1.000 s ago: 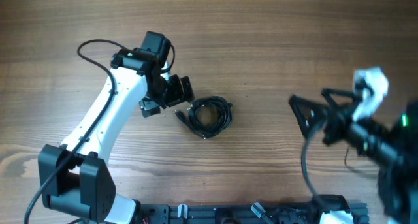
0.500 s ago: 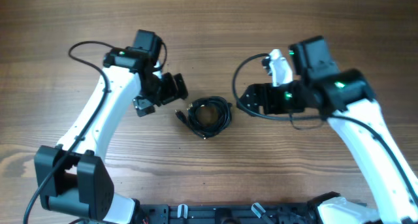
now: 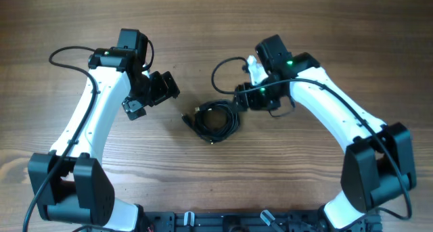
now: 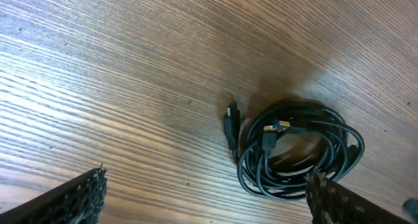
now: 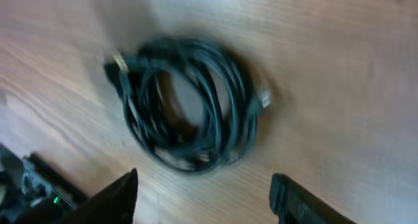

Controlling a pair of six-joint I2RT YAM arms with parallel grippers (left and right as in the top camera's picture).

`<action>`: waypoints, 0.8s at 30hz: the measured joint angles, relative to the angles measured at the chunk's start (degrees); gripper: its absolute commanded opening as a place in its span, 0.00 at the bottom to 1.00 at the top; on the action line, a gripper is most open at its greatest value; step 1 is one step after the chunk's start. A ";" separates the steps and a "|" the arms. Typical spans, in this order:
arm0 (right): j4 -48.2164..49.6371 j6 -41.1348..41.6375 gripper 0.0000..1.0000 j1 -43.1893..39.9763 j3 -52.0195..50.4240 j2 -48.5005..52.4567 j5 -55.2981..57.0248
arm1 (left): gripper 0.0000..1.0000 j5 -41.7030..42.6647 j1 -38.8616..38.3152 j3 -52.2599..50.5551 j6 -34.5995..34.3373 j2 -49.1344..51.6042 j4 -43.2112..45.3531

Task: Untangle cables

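Just beside the coiled cables, right pincer hovers over wooden table.

The broad brown wooden desk shows long streaky grain, smooth and mostly matt, with a pale sheen toward eleven o'clock in the right wrist view. The coiled bundle of thin black cords has a smooth, plastic-looking sheath with a faint gloss along its curves. In the left wrist view a small silvery metal plug at the coil's eleven o'clock glints and bears a blue insert. A moulded black plug at the coil's nine o'clock looks dull. The left tool's black fingers have a rough, gritty face. The right tool's black fingers are too blurred to judge. Both arms wear smooth white shells, slightly glossy, with matt black joints.
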 measured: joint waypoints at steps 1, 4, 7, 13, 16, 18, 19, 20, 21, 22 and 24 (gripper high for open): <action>2.51 -0.92 0.65 0.00 0.02 0.26 0.07 | 1.00 -0.17 0.00 0.00 -0.02 0.00 0.00; 7.80 -4.11 0.60 0.00 0.07 1.22 0.85 | 1.00 -0.22 0.00 0.00 0.00 0.00 0.11; 9.84 -6.19 0.50 0.02 0.09 3.28 2.82 | 1.00 -0.22 0.00 0.00 0.00 0.00 0.11; 10.45 -7.15 0.50 0.09 0.09 7.98 4.22 | 1.00 -0.42 0.00 0.00 0.00 0.00 0.42; 11.61 -8.76 0.48 0.50 0.09 9.29 3.28 | 1.00 -0.42 0.00 0.00 0.00 0.00 0.59; 11.89 -9.60 0.43 1.25 0.09 10.23 2.54 | 1.00 -0.42 0.00 0.00 0.00 0.00 0.59; 11.87 -9.77 0.37 1.55 0.09 10.56 2.47 | 1.00 -0.42 0.00 0.00 0.00 0.00 0.59; 11.89 -9.84 0.33 1.84 0.09 10.84 2.23 | 1.00 -0.42 0.00 0.00 0.00 0.00 0.59; 11.87 -10.03 0.26 1.99 0.09 11.06 2.08 | 1.00 -0.44 0.00 0.00 0.00 0.00 0.59; 11.93 -10.25 0.21 2.10 0.09 11.06 2.08 | 1.00 -0.42 0.00 0.00 0.00 0.00 0.59; 12.02 -10.62 0.20 2.10 0.09 11.06 1.95 | 1.00 -0.42 0.00 0.00 0.00 0.00 0.59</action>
